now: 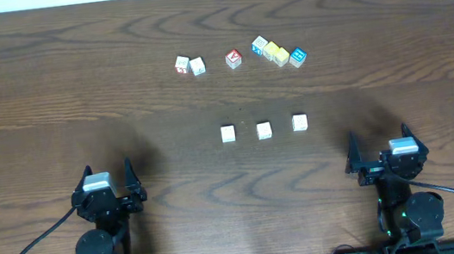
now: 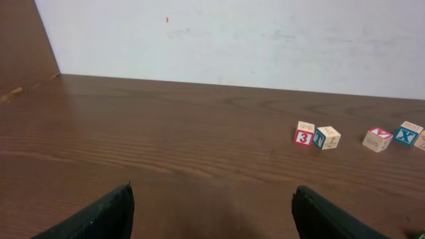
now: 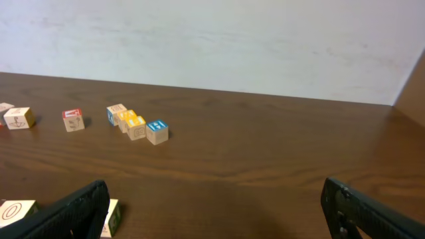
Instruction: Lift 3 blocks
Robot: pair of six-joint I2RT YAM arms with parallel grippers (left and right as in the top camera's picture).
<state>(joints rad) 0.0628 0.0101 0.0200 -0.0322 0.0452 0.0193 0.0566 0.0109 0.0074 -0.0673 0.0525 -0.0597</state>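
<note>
Saw only the finger ends of the left gripper [image 2: 212, 196] and the right gripper [image 3: 214, 192] in the wrist views, clipped by the bottom edge. Found both spread wide and holding nothing, low in the overhead frame at left and at right. Made out just two of the blocks in the right wrist view, at lower left: one block [image 3: 12, 211] cut by the frame edge, another half hidden behind a finger [image 3: 80, 212]. Caught none in the left wrist view. Counted three overhead, in a row at mid-frame, apart from each other on the table [image 1: 33, 99], well clear of both grippers: left block [image 1: 228, 133], middle block [image 1: 264, 130], right block [image 1: 299, 122]. Counted seven coloured cubes [image 1: 233, 58] at upper middle; could not read their markings.
</note>
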